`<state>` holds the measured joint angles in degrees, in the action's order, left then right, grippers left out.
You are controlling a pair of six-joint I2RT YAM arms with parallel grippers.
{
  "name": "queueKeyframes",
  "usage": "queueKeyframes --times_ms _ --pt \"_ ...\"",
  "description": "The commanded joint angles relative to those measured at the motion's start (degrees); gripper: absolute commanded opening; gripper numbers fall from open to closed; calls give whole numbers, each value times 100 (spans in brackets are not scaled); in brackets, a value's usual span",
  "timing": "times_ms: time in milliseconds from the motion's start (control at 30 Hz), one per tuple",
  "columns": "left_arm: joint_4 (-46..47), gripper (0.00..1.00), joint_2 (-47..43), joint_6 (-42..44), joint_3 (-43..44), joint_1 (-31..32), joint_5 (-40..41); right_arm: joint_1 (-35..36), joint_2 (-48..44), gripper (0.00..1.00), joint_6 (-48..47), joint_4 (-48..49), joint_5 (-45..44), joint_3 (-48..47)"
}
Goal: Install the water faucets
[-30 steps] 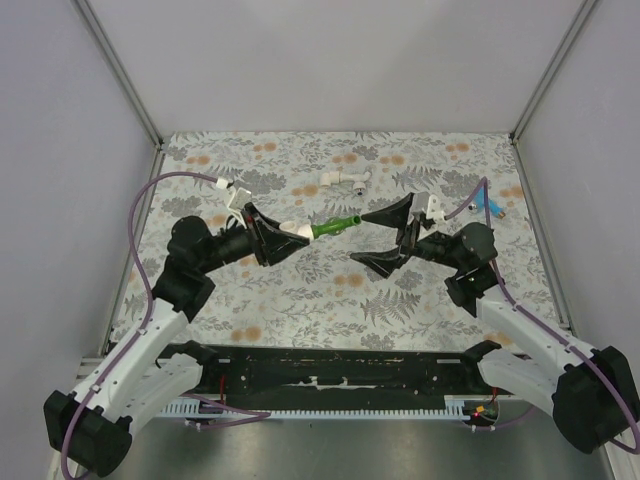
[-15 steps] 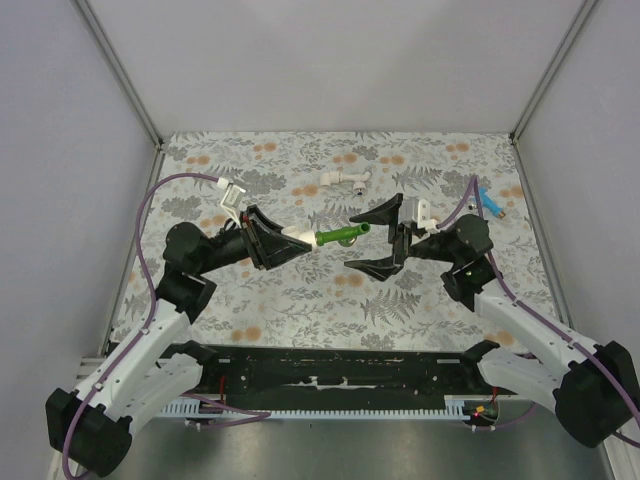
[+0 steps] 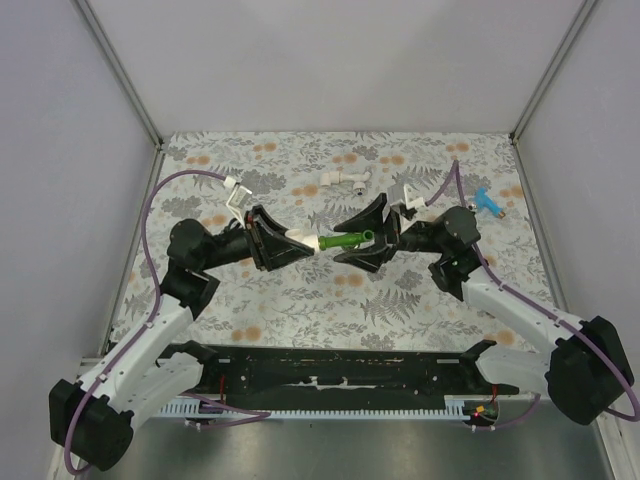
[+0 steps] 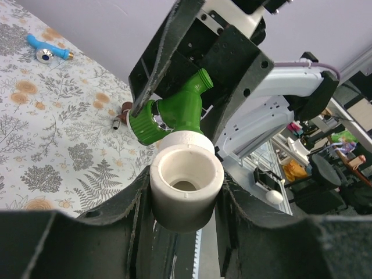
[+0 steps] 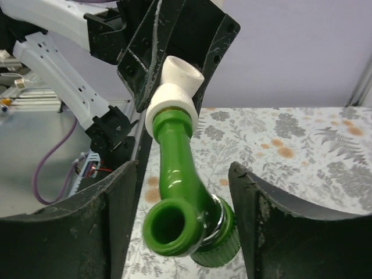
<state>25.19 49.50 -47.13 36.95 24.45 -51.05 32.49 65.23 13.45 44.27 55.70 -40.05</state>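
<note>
Faucet (image 3: 345, 240) lies level, spout between parted right jaws; left jaws clench white elbow (image 3: 302, 241).

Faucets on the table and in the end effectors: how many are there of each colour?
Green faucet: 1
Blue faucet: 1
Reddish-brown faucet: 1
White faucet: 1
Total: 4
</note>
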Motion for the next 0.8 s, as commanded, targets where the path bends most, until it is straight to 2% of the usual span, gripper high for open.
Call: queueKeyframes --times_ms 0,133,333,400,600,700,767 --pt "172 2 -45 721 225 -10 -300 29 182 66 947 372 64 -328" --pt "-933 2 -185 1863 584 -10 -433 21 349 36 1641 170 -24 -459" --pt "-3245 2 -572 4366 1323 -2 -258 20 534 0 3003 -356 -700 -521" --pt "-3625 2 -712 4948 1411 60 6 20 639 0 3539 -419 -876 -504" --pt "-4100 2 -1134 5592 1227 104 279 29 1184 2 5428 431 -974 -214" --pt "-4154 2 -1337 5706 1043 148 472 64 1343 4 5659 600 -965 -91" --pt "-4180 2 -1407 5715 955 148 613 73 1317 13 5546 539 -982 -82"
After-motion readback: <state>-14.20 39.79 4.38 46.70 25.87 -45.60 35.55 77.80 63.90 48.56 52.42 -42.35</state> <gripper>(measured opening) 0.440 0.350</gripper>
